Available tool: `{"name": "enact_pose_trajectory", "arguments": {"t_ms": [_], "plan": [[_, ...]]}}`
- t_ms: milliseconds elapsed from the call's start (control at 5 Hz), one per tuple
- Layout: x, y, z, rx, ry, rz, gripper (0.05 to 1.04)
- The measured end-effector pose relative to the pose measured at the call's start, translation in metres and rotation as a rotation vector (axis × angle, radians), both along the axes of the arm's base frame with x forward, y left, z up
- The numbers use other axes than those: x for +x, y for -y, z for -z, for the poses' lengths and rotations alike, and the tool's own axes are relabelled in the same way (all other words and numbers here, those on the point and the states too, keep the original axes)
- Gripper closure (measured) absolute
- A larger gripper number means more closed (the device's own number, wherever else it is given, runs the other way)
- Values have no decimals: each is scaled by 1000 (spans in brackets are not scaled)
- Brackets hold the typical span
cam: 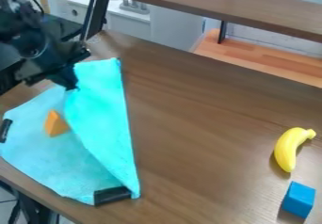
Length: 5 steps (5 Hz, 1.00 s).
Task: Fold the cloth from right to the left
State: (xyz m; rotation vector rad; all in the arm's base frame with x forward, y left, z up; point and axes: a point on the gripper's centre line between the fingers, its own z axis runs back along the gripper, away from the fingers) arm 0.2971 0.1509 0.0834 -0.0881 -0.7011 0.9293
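Observation:
The turquoise cloth [50,152] lies at the left of the brown table, its right part folded over as a brighter flap [100,110] that slants from the top toward the bottom corner. My gripper [72,85] is at the upper left, down at the flap's upper left edge. Whether its fingers hold the cloth cannot be made out. An orange wedge block [55,124] rests on the cloth just left of the flap's edge.
A yellow banana [289,148] and a blue block [299,199] are at the table's right. Black pieces lie at the cloth's left edge [5,130] and bottom corner [112,195]. A raised brown shelf [213,6] runs behind the table [195,124].

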Motion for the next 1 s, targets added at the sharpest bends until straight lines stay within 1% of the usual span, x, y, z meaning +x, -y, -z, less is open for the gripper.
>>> {"name": "enact_pose_trajectory", "arguments": {"t_ms": [400, 600, 800, 1000], "plan": [[-22, -14, -4, 30, -74, -76, 1028], [-30, -20, -2, 55, -112, -105, 1028], [-37, -31, 1, 90, -148, -135, 1028], [-40, -38, 3, 100, -174, -134, 1028]]}}
